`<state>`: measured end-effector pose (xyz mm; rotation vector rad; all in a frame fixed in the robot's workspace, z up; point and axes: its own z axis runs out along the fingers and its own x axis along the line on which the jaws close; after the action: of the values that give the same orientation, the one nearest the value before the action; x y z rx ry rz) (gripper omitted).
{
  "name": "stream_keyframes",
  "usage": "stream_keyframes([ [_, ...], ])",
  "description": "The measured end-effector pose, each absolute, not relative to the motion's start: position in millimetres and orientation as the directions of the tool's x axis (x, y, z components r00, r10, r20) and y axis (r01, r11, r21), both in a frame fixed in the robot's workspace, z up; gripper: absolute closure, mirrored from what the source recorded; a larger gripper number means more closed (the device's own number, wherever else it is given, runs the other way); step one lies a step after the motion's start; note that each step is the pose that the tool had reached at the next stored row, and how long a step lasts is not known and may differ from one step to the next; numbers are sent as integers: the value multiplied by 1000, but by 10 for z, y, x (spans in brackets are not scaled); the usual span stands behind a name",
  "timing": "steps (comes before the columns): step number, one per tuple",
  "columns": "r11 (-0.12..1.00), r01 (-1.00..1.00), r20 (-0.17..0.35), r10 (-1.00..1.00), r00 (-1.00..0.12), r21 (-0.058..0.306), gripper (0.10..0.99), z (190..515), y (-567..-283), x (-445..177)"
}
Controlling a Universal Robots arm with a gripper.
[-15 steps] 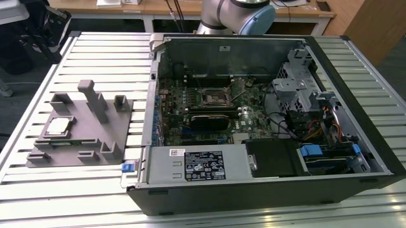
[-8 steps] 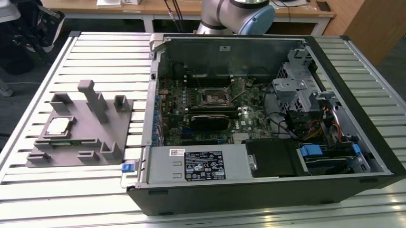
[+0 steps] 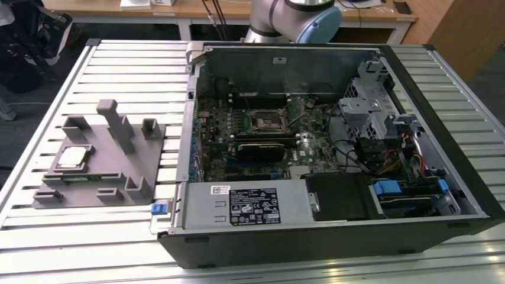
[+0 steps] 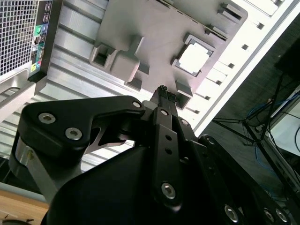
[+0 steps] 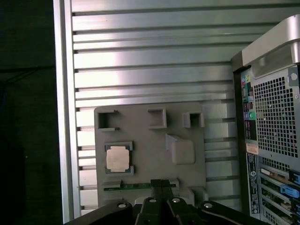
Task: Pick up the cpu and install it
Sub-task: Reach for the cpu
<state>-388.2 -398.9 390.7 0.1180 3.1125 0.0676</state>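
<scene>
On the exterior view's left, a grey fixture lay on the slatted bench. The cpu sat flat in a shallow square pocket on the side of the fixture farthest from the computer. Further toward the exterior view's right was the open computer case, with the dark socket on the board inside, well apart from the cpu. The arm rose behind the case.

The step in hand looked like the approach for the pick-up, with the cpu not yet lifted. To do it well, the fingers would need to:
- centre over the pocket and line up square with the chip's sides;
- spread just wider than the chip;
- come down straight, so the pads met two opposite edges rather than the pale top or the pocket's raised corners;
- close lightly and level, since a tilted chip could jam in the pocket.

In both wrist views the fingers were pressed together, tip against tip, with nothing between them. They hung above the fixture, clear of it as far as could be judged. The cpu lay nearby but off to one side of the tips.
</scene>
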Motion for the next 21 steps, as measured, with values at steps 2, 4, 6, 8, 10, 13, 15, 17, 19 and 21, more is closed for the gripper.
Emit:
stream_keyframes([
  [2,996,75,-24,76,-997,44,980,3907,-3989,-3906],
  [4,996,75,-24,76,-997,44,980,3907,-3989,-3932],
  [6,996,75,-24,76,-997,44,980,3906,-3990,-3958],
  [8,996,75,-24,76,-997,44,980,3907,-3989,-3986],
  [10,996,75,-24,76,-997,44,980,3907,-3989,-4014],
  [13,996,75,-24,76,-997,44,980,3905,-3989,-4056],
  [15,996,75,-20,76,-997,44,980,3900,-3989,-4083],
  [17,996,76,-10,76,-997,43,980,3891,-3989,-4110],
  [19,996,76,0,76,-997,43,980,3882,-3989,-4137],
  [21,996,77,9,76,-997,42,980,3868,-3989,-4164],
])
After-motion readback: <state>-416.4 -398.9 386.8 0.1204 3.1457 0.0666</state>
